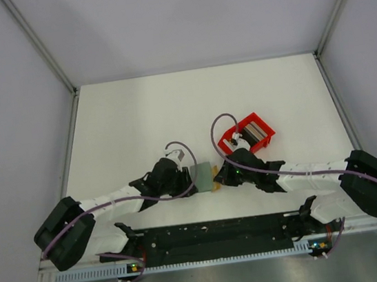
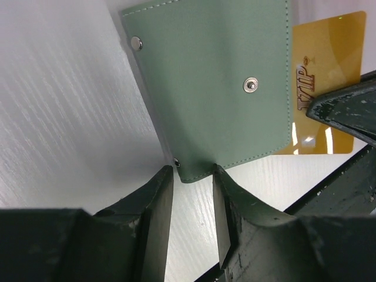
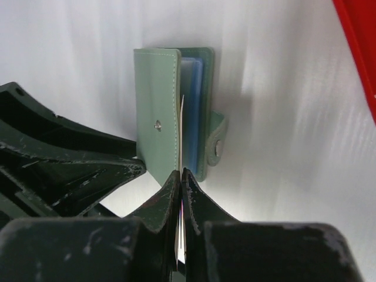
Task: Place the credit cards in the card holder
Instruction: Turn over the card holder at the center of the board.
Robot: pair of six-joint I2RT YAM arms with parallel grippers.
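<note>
The credit card (image 2: 329,64), a thin gold plastic rectangle printed VIP, is the piece I'm steering. It sits edge-on in my right claw (image 3: 181,173), whose two dark fingers are pressed together on its near end.

The card holder (image 2: 217,88), a small flat grey-green folding wallet with a metal snap on its cover, lies directly ahead of that claw. It is between the two claws, at the near middle of the white tabletop (image 1: 137,120).

From the right wrist I look into the wallet end-on. The cover stands ajar on the left and the pale blue-grey pockets (image 3: 191,100) are on the right. The card's thin edge lines up with the gap between them.

So the relation that matters is card plane against slot. Both run straight away from the right claw, towards the left arm, and I judge the card's long axis to lie across that same line. From the left wrist, the card's leading part is hidden behind the cover and its trailing part sticks out on the right-arm side.

My left claw (image 2: 192,171) is at the wallet's opposite end, jaws part-way apart with the wallet's lower corner between the fingertips. Whether they truly pinch it I cannot tell from this angle.

The right arm carries the card, and the left is nearer the wallet's body. I reckon the next push should go straight along the card's short side, or it could catch a pocket lip. The red plastic bin (image 3: 358,47) stands off to the right.
</note>
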